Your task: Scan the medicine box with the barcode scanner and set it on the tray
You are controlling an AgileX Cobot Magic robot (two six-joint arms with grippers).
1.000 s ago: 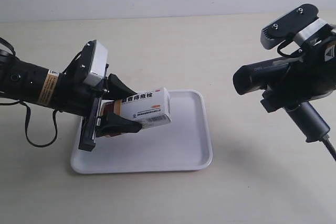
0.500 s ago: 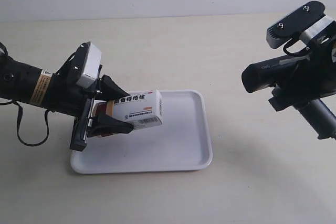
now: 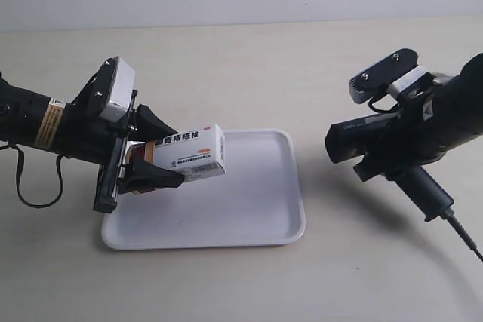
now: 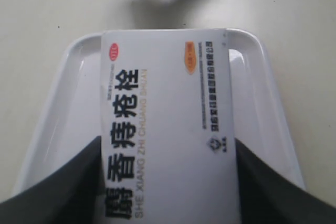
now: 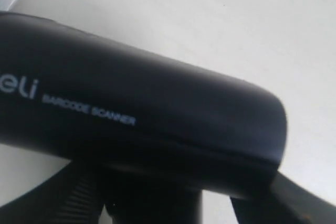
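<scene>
My left pincer (image 3: 155, 162) is pinching the medicine box (image 3: 189, 153), one black finger on each long side of it. The box is up in the air, not touching anything, and it hangs over the left part of the tray (image 3: 256, 216). The tray is white and lies flat on the table (image 3: 241, 58). In my left wrist view the medicine box (image 4: 165, 129) fills the middle, with big black letters and a small orange mark on its white face, and the tray (image 4: 262, 93) shows under it on both sides. My right pincer (image 3: 392, 152) holds the barcode scanner (image 3: 377, 145) up off the table, well to the right of the tray. Its blocky head points left, toward the box, and its handle slants down to the right with a black cable (image 3: 462, 235) trailing from the end. In my right wrist view the barcode scanner (image 5: 136, 124) is very close and dark, with pale letters on its side.
</scene>
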